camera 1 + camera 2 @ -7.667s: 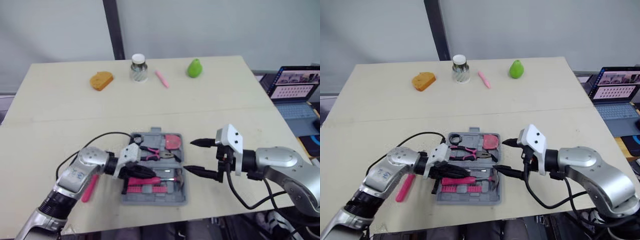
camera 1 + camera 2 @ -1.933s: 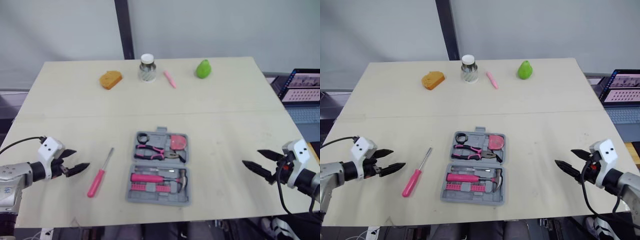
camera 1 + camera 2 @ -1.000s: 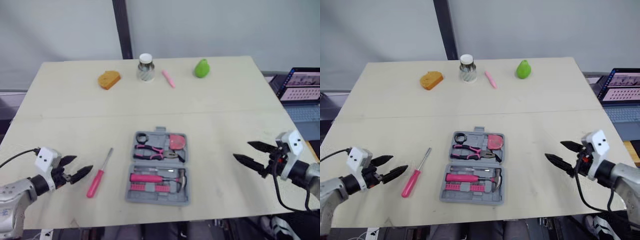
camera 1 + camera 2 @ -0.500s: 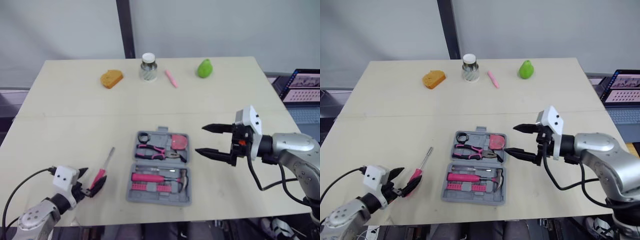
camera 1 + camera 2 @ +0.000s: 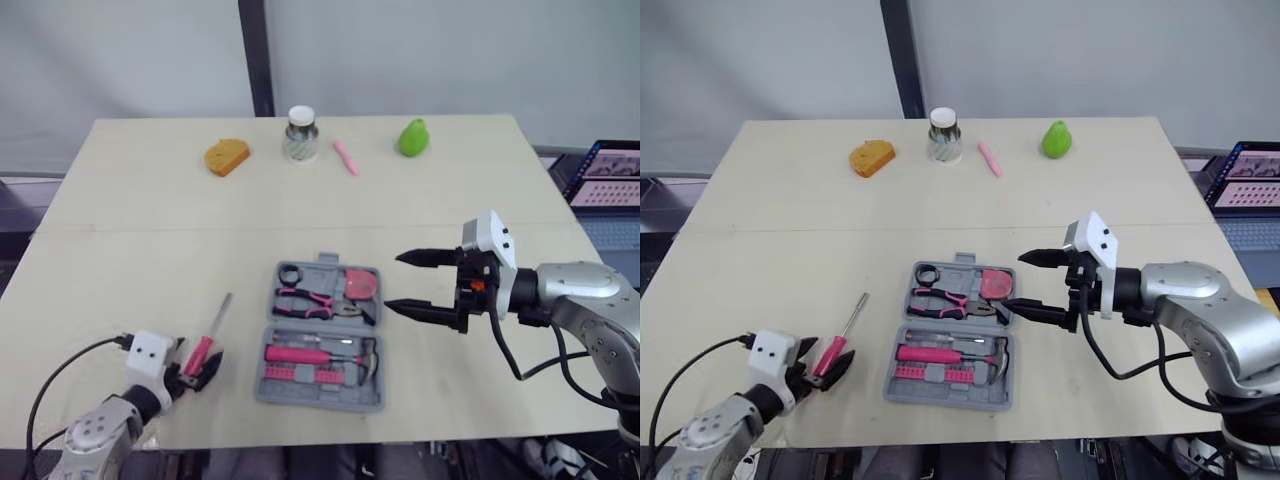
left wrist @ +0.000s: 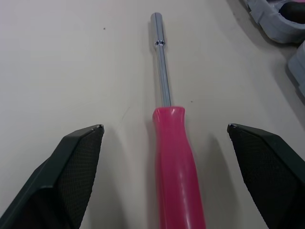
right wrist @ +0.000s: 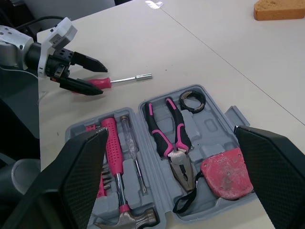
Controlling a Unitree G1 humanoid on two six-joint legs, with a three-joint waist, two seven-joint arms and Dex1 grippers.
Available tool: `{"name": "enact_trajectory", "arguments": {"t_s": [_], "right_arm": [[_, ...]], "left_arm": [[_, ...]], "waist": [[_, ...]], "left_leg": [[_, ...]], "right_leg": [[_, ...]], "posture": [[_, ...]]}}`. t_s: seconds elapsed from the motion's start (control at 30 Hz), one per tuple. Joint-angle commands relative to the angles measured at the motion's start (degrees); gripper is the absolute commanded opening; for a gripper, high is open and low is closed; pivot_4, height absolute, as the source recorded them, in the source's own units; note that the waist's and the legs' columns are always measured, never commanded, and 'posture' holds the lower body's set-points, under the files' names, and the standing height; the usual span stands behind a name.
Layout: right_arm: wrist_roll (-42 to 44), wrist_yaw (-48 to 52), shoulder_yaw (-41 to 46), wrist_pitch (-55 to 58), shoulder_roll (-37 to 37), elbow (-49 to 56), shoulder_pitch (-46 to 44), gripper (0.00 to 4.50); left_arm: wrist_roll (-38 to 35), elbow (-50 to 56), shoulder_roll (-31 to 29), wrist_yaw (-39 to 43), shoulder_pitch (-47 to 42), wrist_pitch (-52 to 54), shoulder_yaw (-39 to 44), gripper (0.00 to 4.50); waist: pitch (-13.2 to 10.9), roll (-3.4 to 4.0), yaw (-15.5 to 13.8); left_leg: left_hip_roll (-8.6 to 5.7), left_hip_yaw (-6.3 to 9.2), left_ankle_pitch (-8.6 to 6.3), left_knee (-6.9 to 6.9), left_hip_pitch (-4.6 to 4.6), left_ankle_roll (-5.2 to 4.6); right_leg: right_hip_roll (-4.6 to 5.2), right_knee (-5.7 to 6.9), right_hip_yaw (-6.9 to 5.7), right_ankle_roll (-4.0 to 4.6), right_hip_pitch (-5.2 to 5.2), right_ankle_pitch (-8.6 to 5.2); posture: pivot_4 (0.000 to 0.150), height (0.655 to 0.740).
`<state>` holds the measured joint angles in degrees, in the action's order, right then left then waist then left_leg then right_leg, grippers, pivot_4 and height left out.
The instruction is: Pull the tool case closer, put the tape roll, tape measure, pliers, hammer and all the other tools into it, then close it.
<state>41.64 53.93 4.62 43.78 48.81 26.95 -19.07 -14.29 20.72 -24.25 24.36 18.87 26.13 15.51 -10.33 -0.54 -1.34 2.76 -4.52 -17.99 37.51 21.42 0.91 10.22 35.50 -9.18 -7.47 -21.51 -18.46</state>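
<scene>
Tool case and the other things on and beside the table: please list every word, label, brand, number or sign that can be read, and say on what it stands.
No text can be read in these pictures.
laptop screen: rows of small marks, too small to read.
tape measure: red face, no legible label.
tool case: plain grey, no brand or number visible.

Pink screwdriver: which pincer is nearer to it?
Left. The left pincer, open, straddles the handle of the pink screwdriver; the right pincer, open, hovers at the far side of the tool case.
</scene>
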Motion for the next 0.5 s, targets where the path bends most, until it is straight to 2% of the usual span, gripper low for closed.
{"name": "enact_trajectory", "arguments": {"t_s": [0.03, 0.5], "right_arm": [[1.0, 0.7, 0.8, -0.7, 0.0, 1.8, 0.2, 4.50], [2.0, 0.0, 1.7, -0.4, 0.1, 2.8, 1.2, 4.50]], "left_arm": [[0.9, -0.8, -1.0, -0.2, -0.5, 0.4, -0.6, 4.45], [3.3, -3.2, -1.4, -0.9, -0.8, 1.9, -3.8, 4.45]], "waist": [[0.0, 0.00, 0.0], [0.0, 0.01, -0.1]], "left_leg": [[0.00, 0.00, 0.00, 0.00, 0.00, 0.00], [0.00, -0.02, -0.02, 0.04, 0.00, -0.01]], "right_leg": [[0.00, 0.01, -0.01, 0.00, 0.00, 0.00], [0.00, 0.00, 0.02, 0.00, 0.00, 0.00]], "posture": [[0.150, 0.7400], [0.150, 0.7400]]}}
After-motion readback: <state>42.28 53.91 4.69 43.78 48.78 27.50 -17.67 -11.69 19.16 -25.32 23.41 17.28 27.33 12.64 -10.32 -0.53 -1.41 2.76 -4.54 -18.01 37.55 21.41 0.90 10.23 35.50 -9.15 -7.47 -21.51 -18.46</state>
